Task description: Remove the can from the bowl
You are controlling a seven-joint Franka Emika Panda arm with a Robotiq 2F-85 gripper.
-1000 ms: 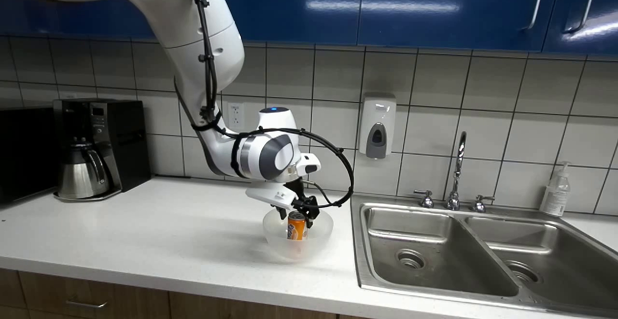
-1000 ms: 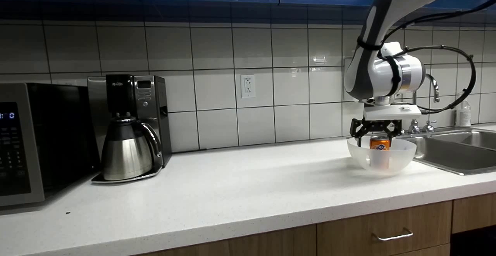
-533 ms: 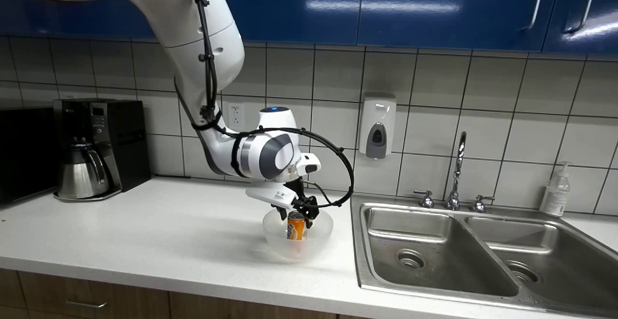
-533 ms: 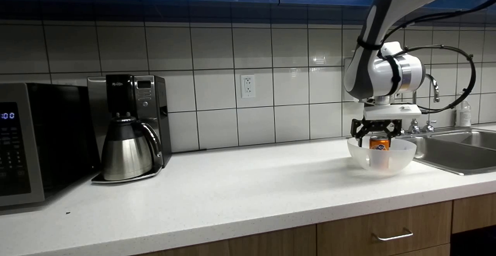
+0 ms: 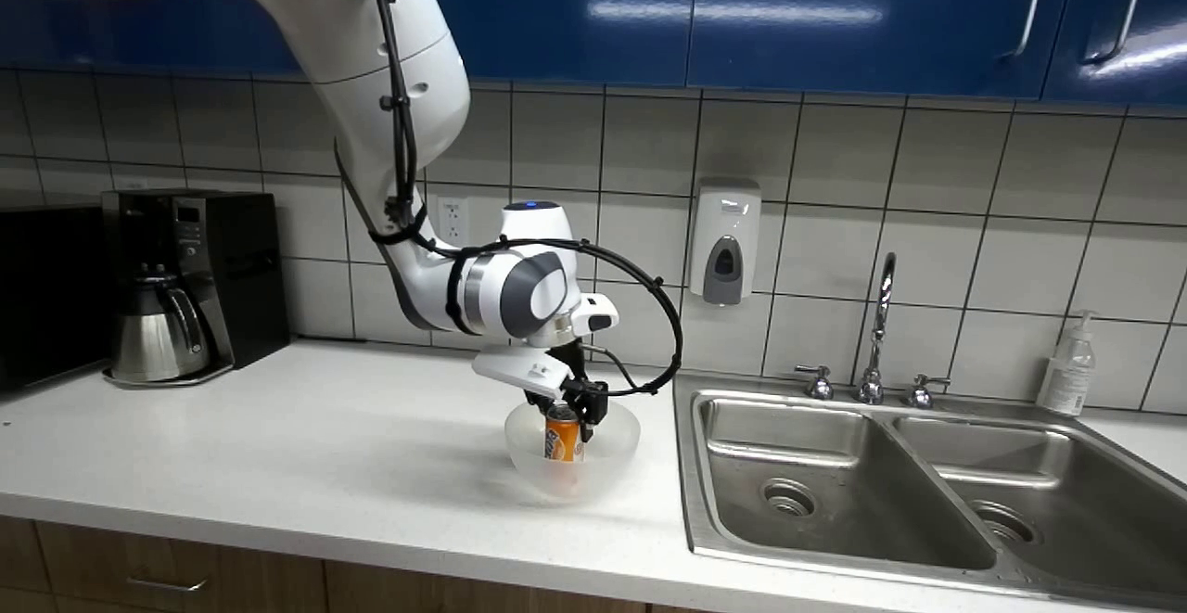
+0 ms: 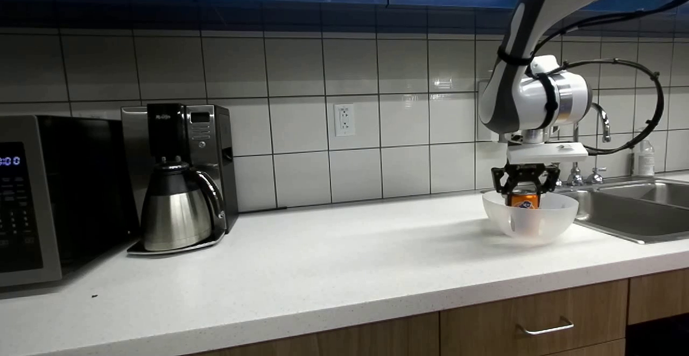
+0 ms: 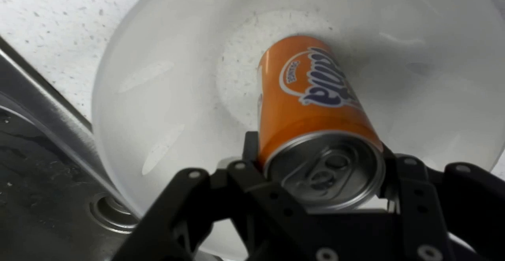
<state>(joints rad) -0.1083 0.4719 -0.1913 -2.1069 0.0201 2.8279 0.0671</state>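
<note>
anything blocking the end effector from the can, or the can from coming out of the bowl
Nothing visible stands between the end effector and the can: it is closed on the can's sides. The bowl rings the can and blocks a sideways move; upward, nothing visible blocks it.

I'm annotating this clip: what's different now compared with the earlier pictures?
The gripper has closed on the orange soda can and moved slightly. The can, still inside the translucent bowl, has shifted a little left in both exterior views; whether it has lifted is unclear. The bowl and coffee maker stayed put.
</note>
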